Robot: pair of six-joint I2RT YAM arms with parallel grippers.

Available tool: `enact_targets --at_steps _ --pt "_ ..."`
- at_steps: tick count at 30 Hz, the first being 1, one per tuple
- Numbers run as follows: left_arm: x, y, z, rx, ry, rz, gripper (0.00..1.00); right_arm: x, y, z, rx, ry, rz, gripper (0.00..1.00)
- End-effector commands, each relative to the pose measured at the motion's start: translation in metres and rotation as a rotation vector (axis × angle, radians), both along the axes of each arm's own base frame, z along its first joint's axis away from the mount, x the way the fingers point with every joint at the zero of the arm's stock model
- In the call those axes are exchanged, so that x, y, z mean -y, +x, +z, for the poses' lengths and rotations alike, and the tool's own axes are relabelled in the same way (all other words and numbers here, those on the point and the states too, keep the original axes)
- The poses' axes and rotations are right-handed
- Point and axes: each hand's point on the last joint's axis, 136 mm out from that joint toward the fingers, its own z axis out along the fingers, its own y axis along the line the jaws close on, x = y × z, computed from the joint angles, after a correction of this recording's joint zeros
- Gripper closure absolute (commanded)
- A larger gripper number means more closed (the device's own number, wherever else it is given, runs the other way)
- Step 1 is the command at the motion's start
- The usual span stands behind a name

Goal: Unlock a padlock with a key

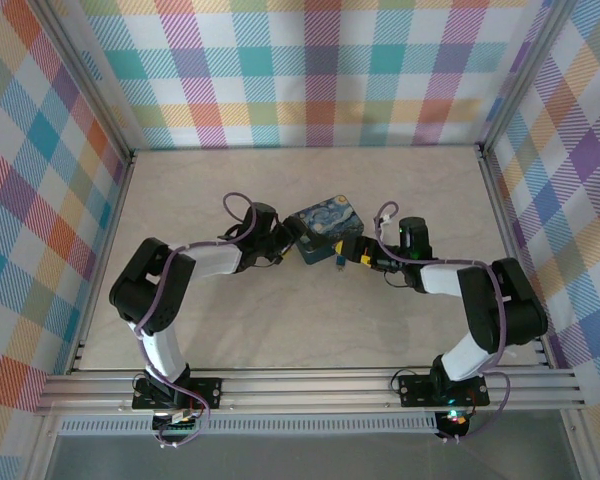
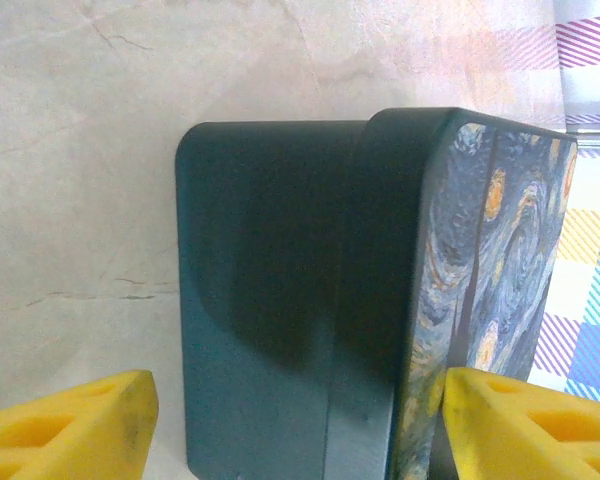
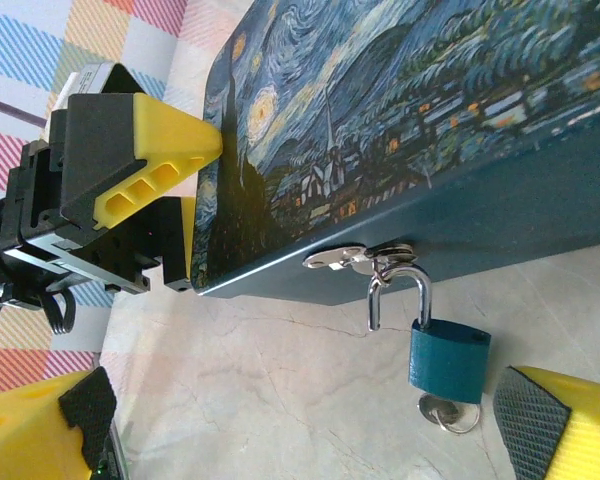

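Beneath the blue-and-silver metal padlock hanging off the dark-blue starry-painted rectangular box, pinch the small silvery key squarely with the wide-apart right gripper, with the left gripper astride the box, grip unclear.

This is a robotics lab test cell rather than a lived-in room. A frame of aluminium extrusion rails runs across the bottom of the overhead view and climbs at the upper left and upper right, with the left arm and right arm bolted to it at lower left and lower right. Pastel plaid cloth panels wall off the top, left and right edges, enclosing a marble-patterned tabletop at centre.
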Motion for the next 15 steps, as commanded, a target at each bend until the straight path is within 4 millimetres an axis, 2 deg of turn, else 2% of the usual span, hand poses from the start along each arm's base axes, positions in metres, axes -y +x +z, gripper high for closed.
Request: enact_targets --at_steps 1,7,15 --pt "-0.021 -0.012 -0.016 -0.058 0.056 0.015 0.26 -0.006 0.006 0.013 0.075 0.035 0.038 0.02" --pt "-0.028 -0.011 -0.015 -0.058 0.059 0.025 0.26 -0.013 0.012 0.007 0.109 0.053 0.075 0.11" --pt "-0.034 -0.011 -0.012 -0.056 0.061 0.032 0.26 -0.024 0.016 -0.001 0.169 0.014 0.107 0.14"
